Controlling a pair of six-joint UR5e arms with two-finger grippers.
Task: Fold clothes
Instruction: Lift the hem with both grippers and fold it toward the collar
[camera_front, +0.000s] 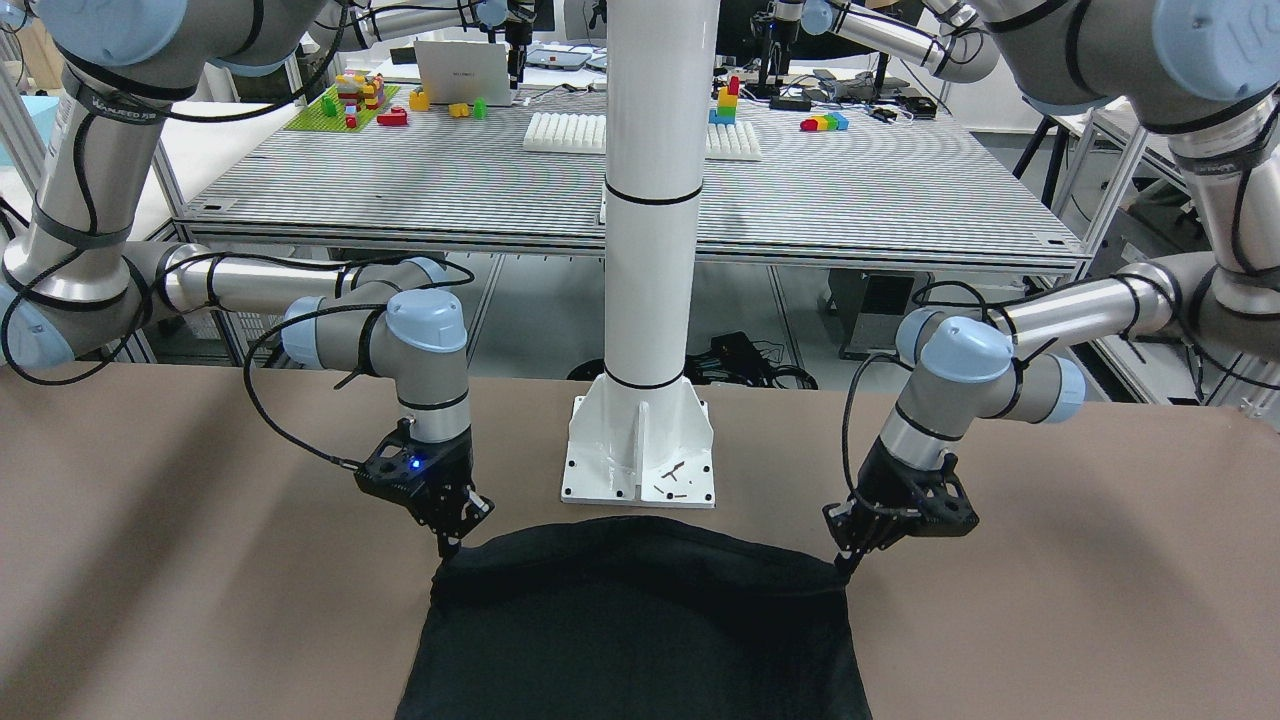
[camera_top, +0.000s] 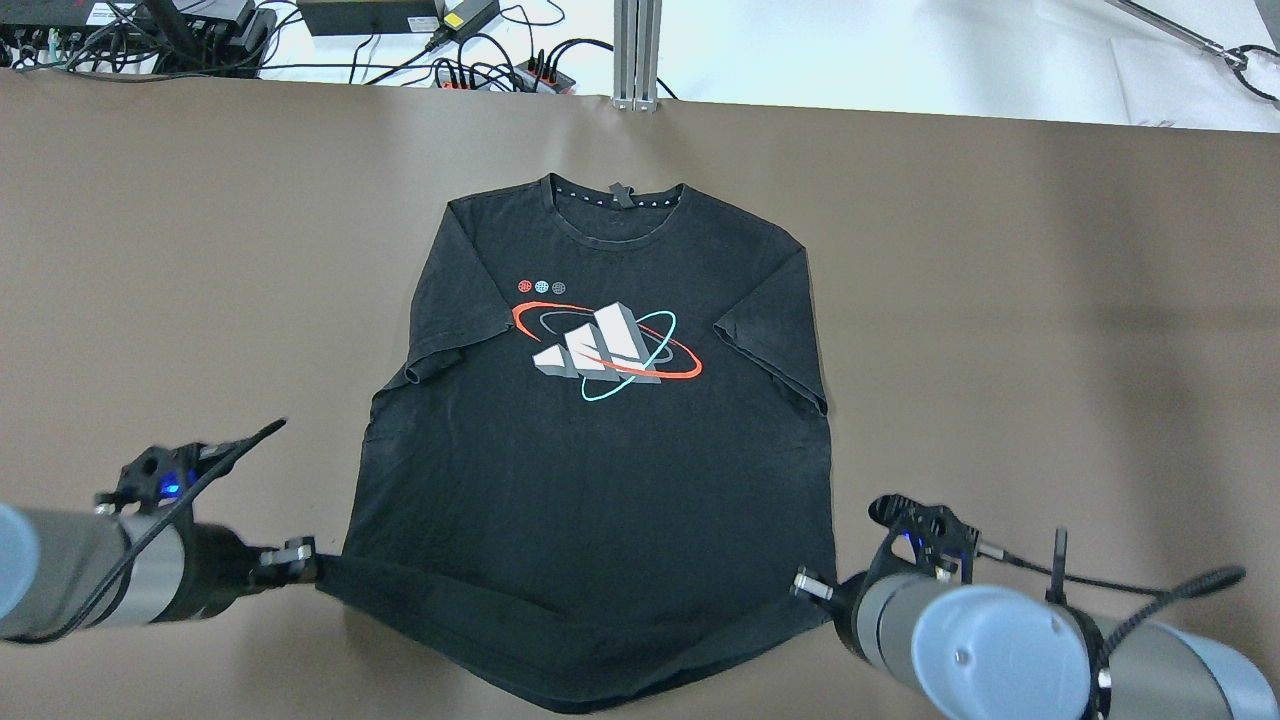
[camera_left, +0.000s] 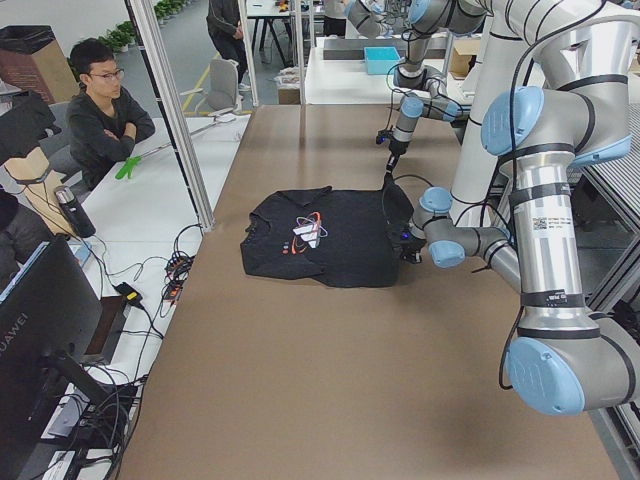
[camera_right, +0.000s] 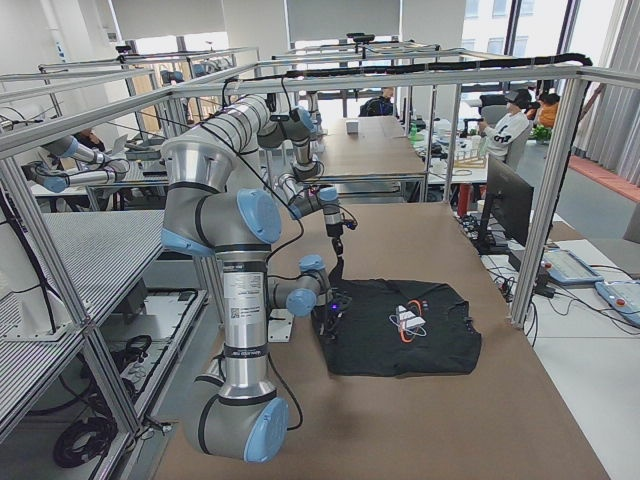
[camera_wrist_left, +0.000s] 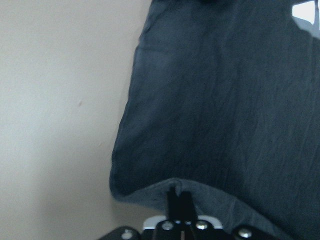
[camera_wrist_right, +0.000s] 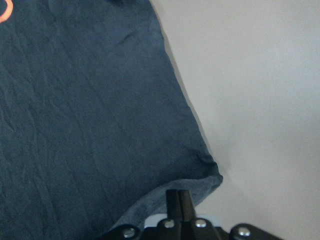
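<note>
Left tool is clamped narrow on one hem corner of the black T-shirt, and the right tool pinches the opposite hem corner likewise. Both corners are held well up. The shirt lies spread print-up on the brown surface, with its collar on the far side from the robot and its hem near the white post.
</note>
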